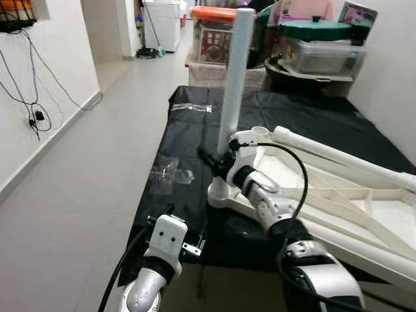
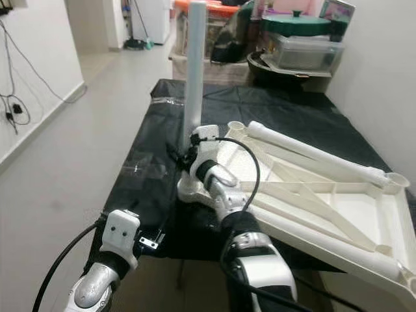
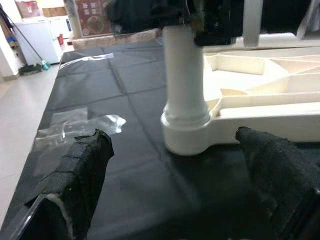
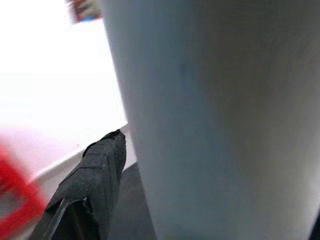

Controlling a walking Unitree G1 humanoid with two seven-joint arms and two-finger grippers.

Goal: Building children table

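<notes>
A white children's table top (image 1: 383,214) lies upside down on a black sheet (image 1: 188,140). One white leg (image 1: 235,71) stands upright in its near-left corner socket (image 3: 186,132). My right gripper (image 1: 218,159) is open around the lower part of that leg, just above the socket; in the right wrist view the leg (image 4: 225,120) is pressed close beside one black finger (image 4: 95,185). My left gripper (image 3: 172,134) hangs low at the sheet's front edge, open, its fingers spread wide and pointing at the socket from a short distance. A second leg (image 1: 338,153) lies across the table top.
Clear plastic bags (image 1: 170,172) lie on the sheet left of the socket, another (image 1: 192,107) further back. Storage boxes (image 1: 211,36) and bins stand behind the sheet. Tiled floor (image 1: 97,149) runs along the left, with cables (image 1: 32,117) on the wall.
</notes>
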